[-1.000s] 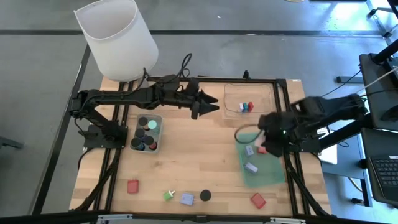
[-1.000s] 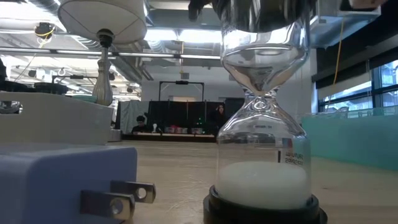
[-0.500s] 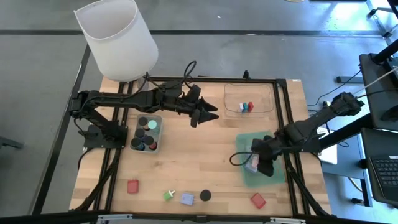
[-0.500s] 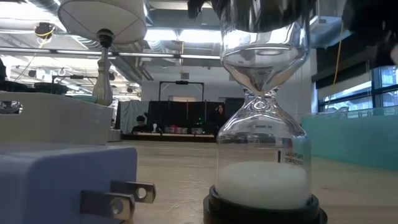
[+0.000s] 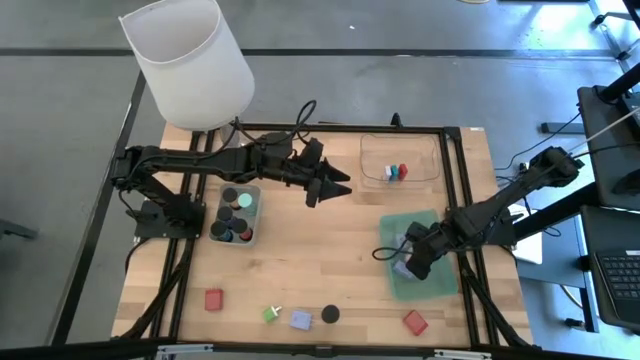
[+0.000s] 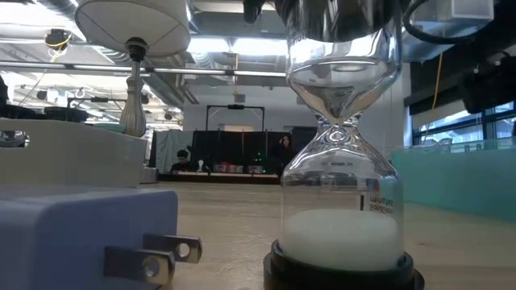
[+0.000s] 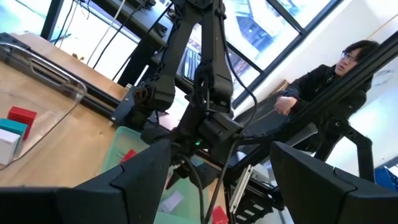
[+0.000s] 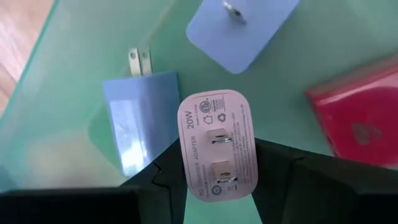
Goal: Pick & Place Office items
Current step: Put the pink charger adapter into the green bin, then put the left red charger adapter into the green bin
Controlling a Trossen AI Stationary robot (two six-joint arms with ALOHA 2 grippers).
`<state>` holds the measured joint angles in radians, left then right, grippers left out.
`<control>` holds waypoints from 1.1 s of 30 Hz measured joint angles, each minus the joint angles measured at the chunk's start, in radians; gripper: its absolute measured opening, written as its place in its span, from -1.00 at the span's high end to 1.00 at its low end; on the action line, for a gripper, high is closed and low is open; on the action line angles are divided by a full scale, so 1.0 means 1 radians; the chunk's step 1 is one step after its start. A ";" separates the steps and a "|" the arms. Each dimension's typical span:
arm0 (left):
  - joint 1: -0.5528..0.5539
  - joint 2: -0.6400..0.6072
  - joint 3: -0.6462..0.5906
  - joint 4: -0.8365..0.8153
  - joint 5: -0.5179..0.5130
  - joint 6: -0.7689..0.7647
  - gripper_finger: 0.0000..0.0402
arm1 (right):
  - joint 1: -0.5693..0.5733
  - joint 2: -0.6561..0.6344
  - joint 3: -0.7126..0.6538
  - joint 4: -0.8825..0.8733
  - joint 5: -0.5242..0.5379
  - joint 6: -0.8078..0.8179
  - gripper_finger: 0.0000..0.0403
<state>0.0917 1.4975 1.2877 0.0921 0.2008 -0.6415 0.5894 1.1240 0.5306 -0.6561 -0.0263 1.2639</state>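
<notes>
My right gripper (image 5: 413, 262) is low over the translucent green tray (image 5: 443, 287) and is shut on a pink plug adapter (image 8: 217, 144). Below it in the tray lie two lilac-blue adapters (image 8: 140, 122) (image 8: 240, 26) and a red block (image 8: 357, 118). My left gripper (image 5: 338, 186) hovers open over the table's middle, beside the clear tray (image 5: 368, 168), and touches nothing. On the near part of the table rest a red block (image 5: 214, 299), a green bit (image 5: 272, 314), a lilac block (image 5: 300, 320), a black-based hourglass (image 6: 339, 161) and another red block (image 5: 415, 322). My right gripper pinches the pink adapter by its two long sides (image 8: 186, 155), one finger (image 8: 158, 177) on each side. The fingers point down from above. The pronged face (image 8: 219, 134) is turned up toward the wrist camera. The adapter looks lifted clear of the tray floor.
A grey tray (image 5: 254, 195) holding black caps sits under my left arm. The clear tray holds red, teal and white pieces (image 5: 396, 172). The white-shaded lamp (image 5: 190, 60) stands at the far left corner. Bare wood lies between the trays. A person (image 7: 329, 81) sits beyond the table.
My right gripper has swung from the green tray's far right corner toward the table's near edge and down over the tray, turning to point downward. It then held nearly still. My left gripper has shifted slightly toward the near edge.
</notes>
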 joint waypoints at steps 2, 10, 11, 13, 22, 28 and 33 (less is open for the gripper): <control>0.000 0.000 0.000 0.000 0.000 0.000 -0.36 | 0.005 0.000 -0.018 0.028 0.022 0.015 0.38; 0.000 0.000 0.000 0.000 0.000 0.000 -0.36 | 0.004 0.000 -0.030 0.031 0.138 0.026 0.33; 0.000 0.000 0.000 0.000 0.000 0.000 -0.36 | 0.004 0.000 -0.030 0.032 0.142 0.019 0.30; -0.002 0.000 0.000 -0.001 0.001 -0.002 -0.36 | 0.004 0.000 -0.030 0.032 0.142 0.010 0.21; -0.022 0.000 -0.001 -0.016 0.080 0.028 -0.36 | 0.004 0.000 -0.030 0.032 0.131 0.011 -0.23; -0.048 -0.026 -0.002 -0.018 0.286 0.036 -0.36 | -0.008 0.000 -0.007 -0.007 -0.031 0.011 -0.37; -0.102 -0.044 -0.002 -0.036 0.382 0.089 -0.36 | -0.010 0.000 0.051 -0.058 -0.048 -0.007 -0.37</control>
<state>-0.0106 1.4539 1.2861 0.0563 0.5825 -0.5521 0.5797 1.1244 0.5820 -0.7140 -0.0746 1.2572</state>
